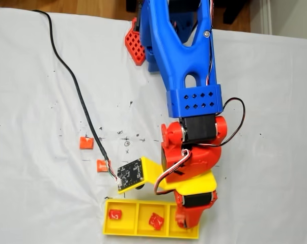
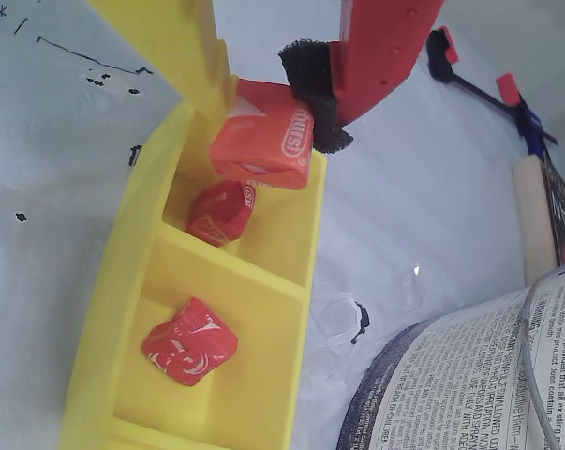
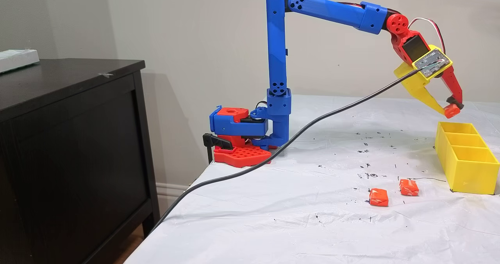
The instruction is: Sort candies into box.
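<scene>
On the white-covered table (image 3: 312, 217), the gripper (image 2: 296, 112) pinched an orange candy (image 2: 263, 141) above the yellow tray's (image 2: 104, 309) end compartment, apparently awaiting release.

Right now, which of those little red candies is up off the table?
The orange candy pinched in the pincer, hanging above the yellow box. Three others lie inside the box's compartments, and two rest on the white cloth.

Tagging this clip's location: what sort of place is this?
Probably a room at home, not a lab: a table under a wrinkled white sheet, a dark wooden cabinet beside it, and a plain wall with baseboard.
</scene>
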